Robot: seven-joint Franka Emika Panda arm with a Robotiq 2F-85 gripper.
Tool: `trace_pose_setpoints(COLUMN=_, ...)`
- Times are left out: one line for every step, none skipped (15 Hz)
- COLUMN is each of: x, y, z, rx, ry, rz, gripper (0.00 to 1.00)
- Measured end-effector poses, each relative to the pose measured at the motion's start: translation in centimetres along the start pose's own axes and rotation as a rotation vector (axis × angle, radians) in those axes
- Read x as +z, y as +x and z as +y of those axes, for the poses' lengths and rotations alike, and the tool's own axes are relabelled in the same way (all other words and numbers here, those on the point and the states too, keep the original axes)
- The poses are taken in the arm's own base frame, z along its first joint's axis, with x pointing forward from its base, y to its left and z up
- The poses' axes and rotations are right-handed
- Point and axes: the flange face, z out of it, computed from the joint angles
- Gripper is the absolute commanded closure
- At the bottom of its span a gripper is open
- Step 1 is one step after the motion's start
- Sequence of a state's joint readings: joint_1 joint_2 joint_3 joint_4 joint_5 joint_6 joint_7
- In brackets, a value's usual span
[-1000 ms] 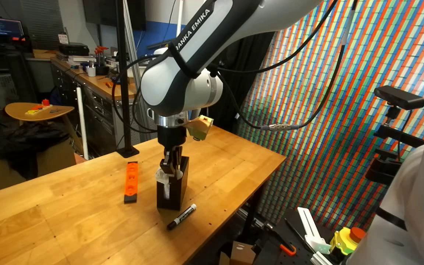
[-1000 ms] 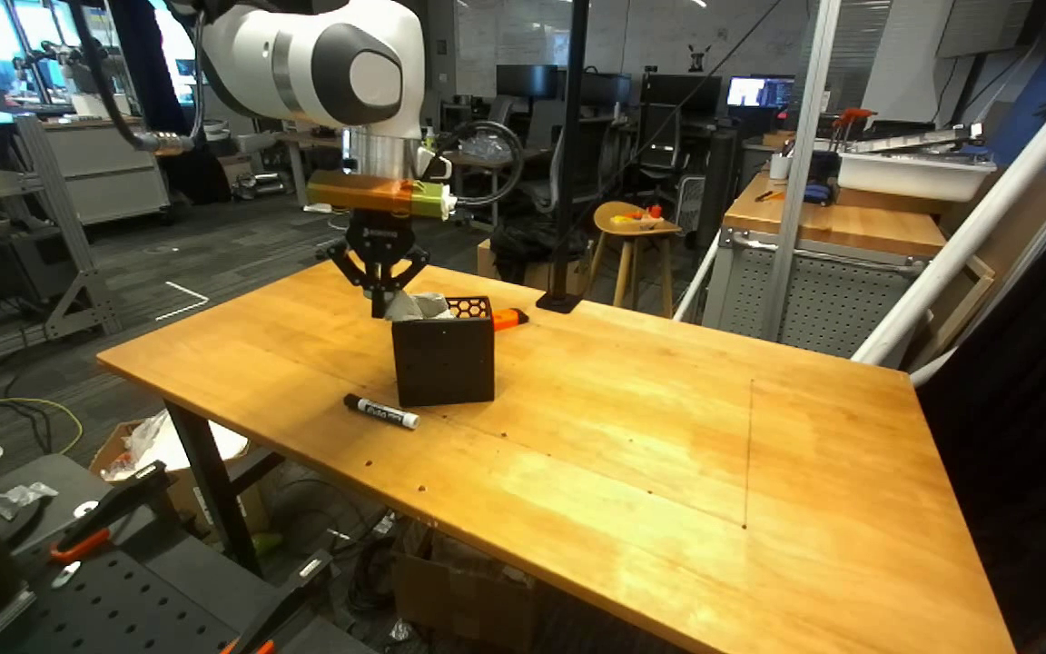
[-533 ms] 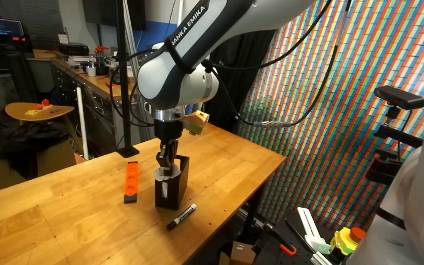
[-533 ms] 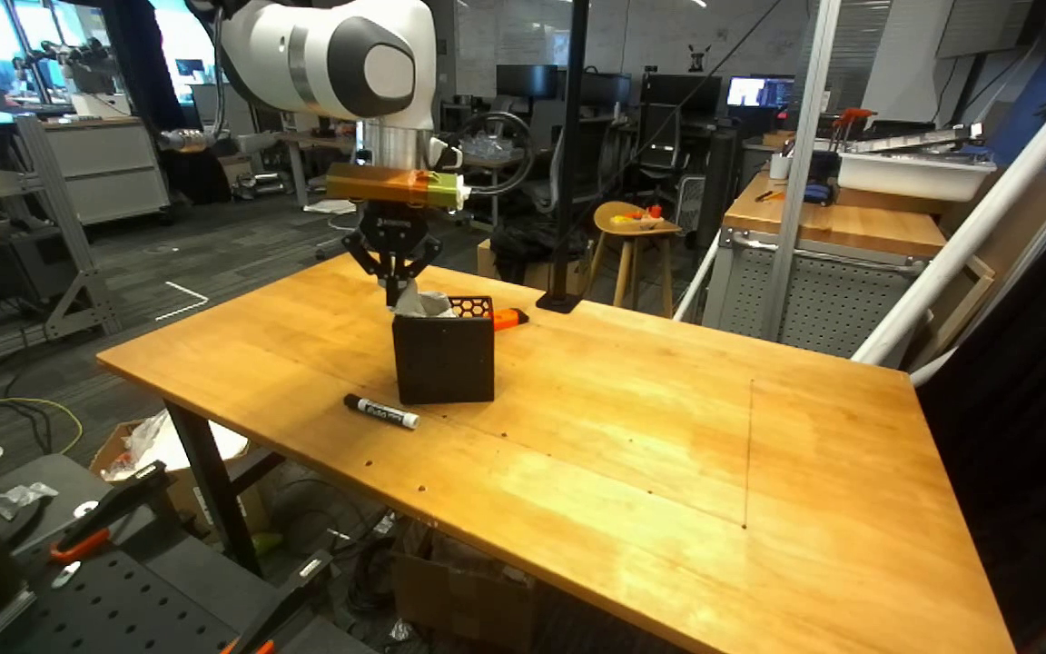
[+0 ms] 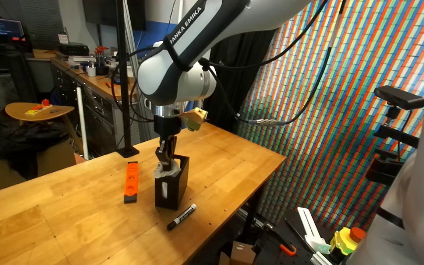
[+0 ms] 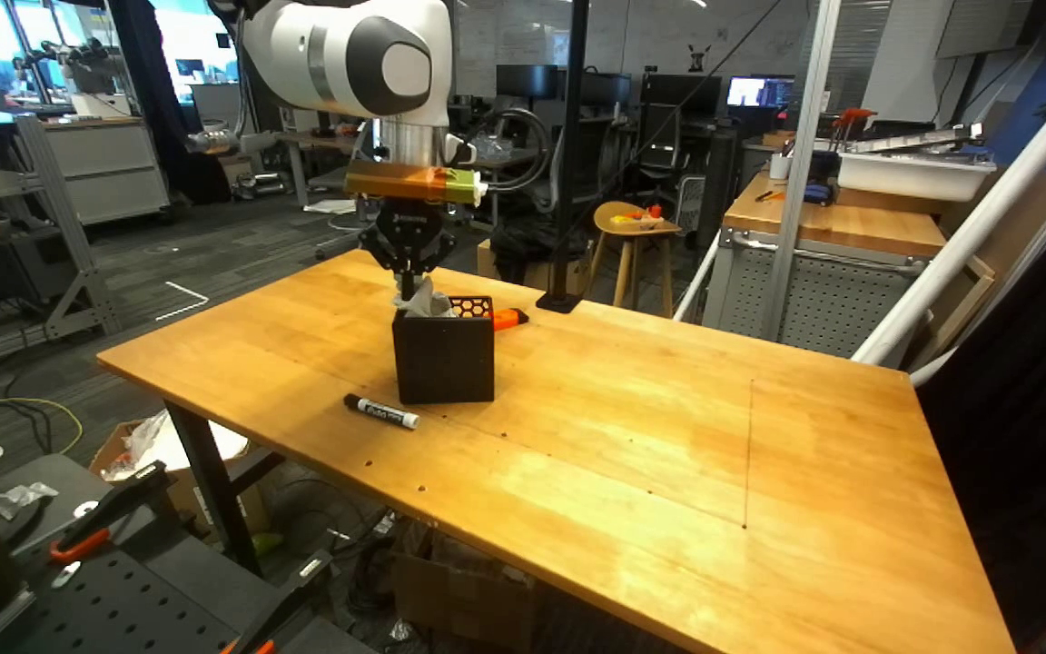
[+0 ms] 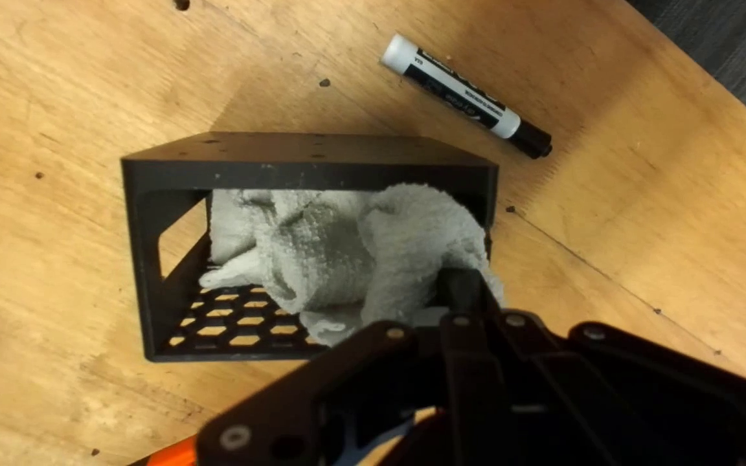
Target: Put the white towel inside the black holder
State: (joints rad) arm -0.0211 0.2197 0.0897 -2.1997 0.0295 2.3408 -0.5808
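Observation:
The black holder [image 7: 321, 150] stands upright on the table, its open top facing up and its honeycomb mesh side showing in the wrist view. Bunched inside is the white towel [image 7: 321, 252], filling most of the opening except the near left corner. At one end of the holder [image 6: 444, 359] a fold of the towel [image 5: 159, 172] bulges over the rim. My gripper [image 7: 460, 285] presses its joined fingertips into that fold, so the very tips are partly hidden by cloth. In both exterior views the gripper [image 6: 409, 289] points down over the same end, jaws together.
A black-and-white marker [image 7: 467, 96] lies on the table near the holder. On another side rests an orange strip-shaped object with black ends [image 5: 131, 180]. A black post [image 6: 559, 272] rises from the table's far edge.
My gripper has shifted inward over the holder's end and slightly up, its jaws staying together. The towel fold at that end now stands higher around the fingertips. The holder has barely shifted.

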Motion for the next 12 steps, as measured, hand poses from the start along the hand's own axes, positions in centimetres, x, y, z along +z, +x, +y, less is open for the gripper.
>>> trace_pose_setpoints(x=0.1, y=0.0, z=0.2, rx=0.001, ry=0.001, rz=-0.001, gripper=1.00)
trace_pose_setpoints(x=0.3, y=0.0, z=0.4, rx=0.001, ry=0.003, rz=-0.002, gripper=1.00)
trace_pose_setpoints(x=0.5, y=0.0, z=0.5, rx=0.003, ry=0.005, rz=-0.004, gripper=1.00)
trace_pose_setpoints(x=0.6, y=0.0, z=0.7, rx=0.004, ry=0.007, rz=-0.006, gripper=1.00)
trace_pose_setpoints(x=0.8, y=0.1, z=0.9, rx=0.005, ry=0.009, rz=-0.007, gripper=1.00)
trace_pose_setpoints(x=1.0, y=0.1, z=1.1, rx=0.005, ry=0.010, rz=-0.008, gripper=1.00)
trace_pose_setpoints(x=1.1, y=0.1, z=1.3, rx=0.006, ry=0.012, rz=-0.008, gripper=1.00)
trace_pose_setpoints(x=1.1, y=0.2, z=1.6, rx=0.006, ry=0.012, rz=-0.008, gripper=1.00)
trace_pose_setpoints(x=1.2, y=0.2, z=1.8, rx=0.005, ry=0.012, rz=-0.006, gripper=1.00)
trace_pose_setpoints(x=1.1, y=0.3, z=2.1, rx=0.002, ry=0.011, rz=-0.004, gripper=1.00)
trace_pose_setpoints(x=1.1, y=0.4, z=2.5, rx=0.000, ry=0.010, rz=-0.001, gripper=1.00)
trace_pose_setpoints(x=1.0, y=0.4, z=2.9, rx=-0.003, ry=0.010, rz=0.002, gripper=1.00)
